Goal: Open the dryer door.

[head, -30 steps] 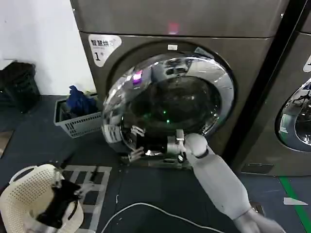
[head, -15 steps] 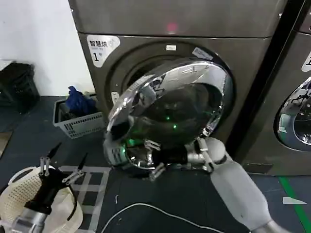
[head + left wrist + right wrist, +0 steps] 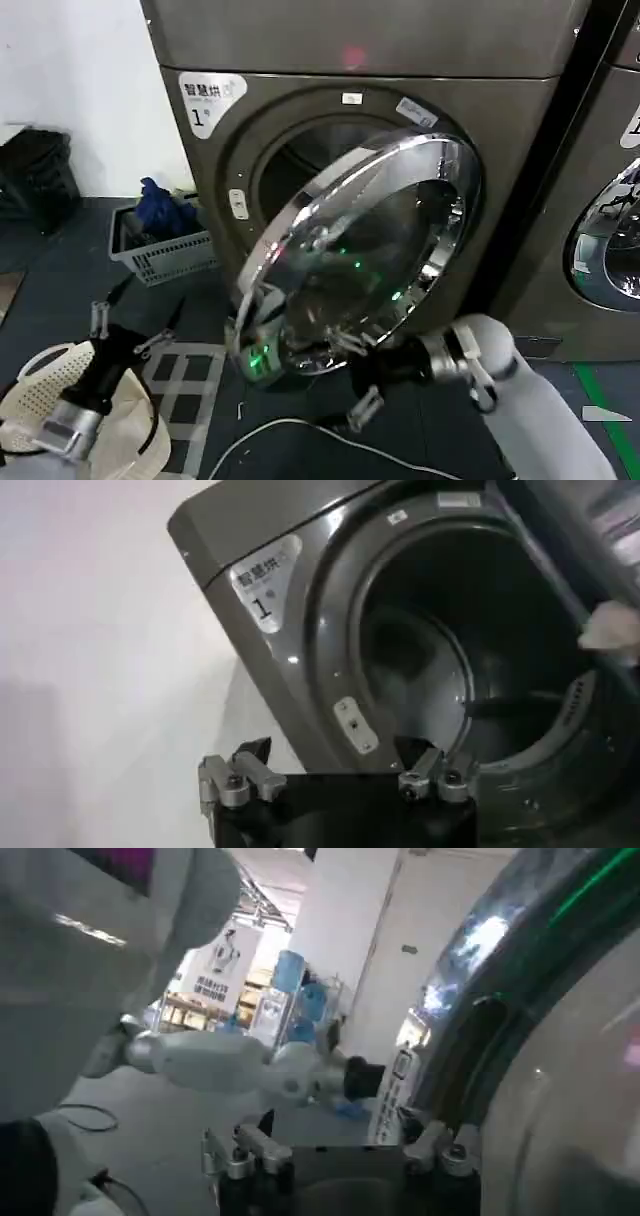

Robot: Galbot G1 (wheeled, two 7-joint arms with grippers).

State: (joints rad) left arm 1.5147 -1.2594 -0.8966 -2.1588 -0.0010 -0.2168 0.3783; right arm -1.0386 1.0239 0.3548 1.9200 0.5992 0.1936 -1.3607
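Since half a second ago we see the dryer door (image 3: pixel 365 255) swung further out from the drum opening (image 3: pixel 300 160), and our right gripper (image 3: pixel 350 378) has slid lower along its bottom edge. Its fingers stand apart, one up against the chrome rim, one pointing down at the floor, nothing clamped between them. Just above it the door tilts open, hinged on its far side. Well off to its left, our left gripper (image 3: pixel 135 318) hovers spread open above a cream basket (image 3: pixel 30 395).
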